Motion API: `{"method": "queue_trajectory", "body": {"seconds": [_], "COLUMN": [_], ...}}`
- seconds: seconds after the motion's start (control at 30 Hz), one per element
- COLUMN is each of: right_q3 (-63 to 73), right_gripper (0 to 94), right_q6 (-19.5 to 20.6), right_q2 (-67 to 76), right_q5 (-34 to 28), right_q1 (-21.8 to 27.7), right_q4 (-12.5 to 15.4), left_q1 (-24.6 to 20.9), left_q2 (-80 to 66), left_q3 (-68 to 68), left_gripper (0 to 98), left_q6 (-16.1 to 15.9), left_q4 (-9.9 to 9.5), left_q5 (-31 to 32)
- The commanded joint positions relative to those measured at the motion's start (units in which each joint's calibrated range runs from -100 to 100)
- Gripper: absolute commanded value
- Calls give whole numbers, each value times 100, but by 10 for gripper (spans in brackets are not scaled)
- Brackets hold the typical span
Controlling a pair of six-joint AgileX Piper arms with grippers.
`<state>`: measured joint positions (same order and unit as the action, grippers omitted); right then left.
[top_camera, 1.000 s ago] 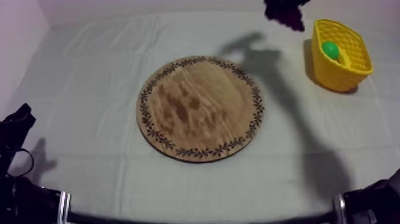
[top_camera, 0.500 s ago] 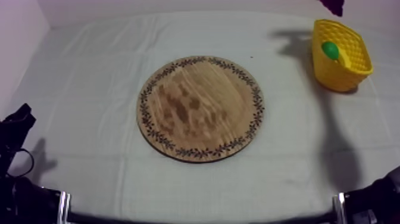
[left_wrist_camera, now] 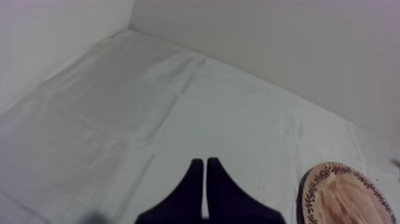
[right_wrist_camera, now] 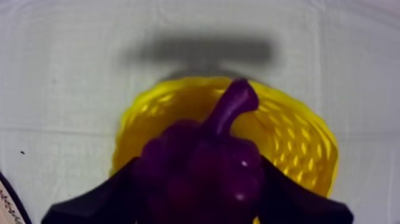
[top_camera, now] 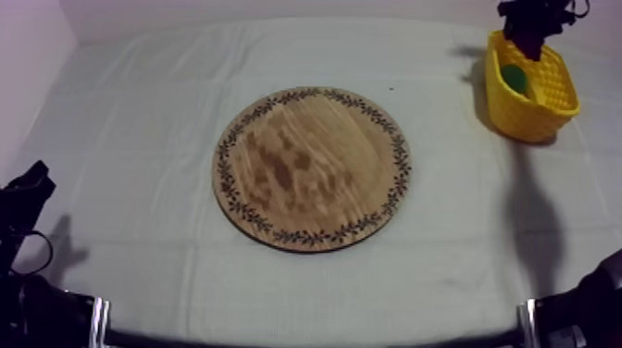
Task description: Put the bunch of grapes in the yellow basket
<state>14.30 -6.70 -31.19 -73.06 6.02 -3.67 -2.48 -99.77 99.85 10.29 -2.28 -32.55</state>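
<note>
The bunch of grapes (right_wrist_camera: pixel 202 161) is clamped in the right gripper (right_wrist_camera: pixel 201 192) above the yellow basket (right_wrist_camera: pixel 297 146). It is best lowered inside the rim before release. The left gripper (left_wrist_camera: pixel 205 164) is closed on nothing.

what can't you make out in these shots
- Top view: the green thing in the yellow basket is partly behind the bunch of grapes; its kind is unclear.
- Right wrist view: the grapes, held in the right jaws, cover most of the basket's inside.
- Left wrist view: the wooden board is cut off by the edge.
</note>
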Motion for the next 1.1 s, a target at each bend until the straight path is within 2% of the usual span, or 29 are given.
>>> {"method": "queue_trajectory", "body": {"seconds": [0.0, 0.07, 0.17, 0.27, 0.37, 0.53, 0.77, 0.93, 1.07], "right_q3": [-133, -303, -620, -986, -1420, -2238, -3477, -4565, -5400], "right_gripper": [613, 698, 765, 769, 731, 605, 349, 157, 89], "right_q6": [15, 45, 90, 86, 13, -171, -322, -320, -194], "right_q2": [17, 55, 175, 439, 940, 2166, 4037, 5358, 6361], "right_q5": [-8, 27, 140, 294, 492, 803, 1163, 1637, 1958], "right_q1": [-4, -16, -31, -15, 8, 34, 15, -147, -334], "right_q4": [-25, -73, -153, -163, -67, 253, 676, 785, 749], "left_q1": [-1, -1, -1, -1, -1, -1, -1, -1, -1], "left_q2": [3, 3, 3, 3, 3, 3, 3, 3, 3], "left_q3": [4, 4, 4, 4, 4, 4, 4, 4, 4], "left_gripper": [0, 0, 0, 0, 0, 0, 0, 0, 0], "left_q6": [-1, -1, -1, -1, -1, -1, -1, -1, -1], "left_q4": [1, 1, 1, 1, 1, 1, 1, 1, 1], "left_q5": [-3, -3, -3, -3, -3, -3, -3, -3, -3]}}
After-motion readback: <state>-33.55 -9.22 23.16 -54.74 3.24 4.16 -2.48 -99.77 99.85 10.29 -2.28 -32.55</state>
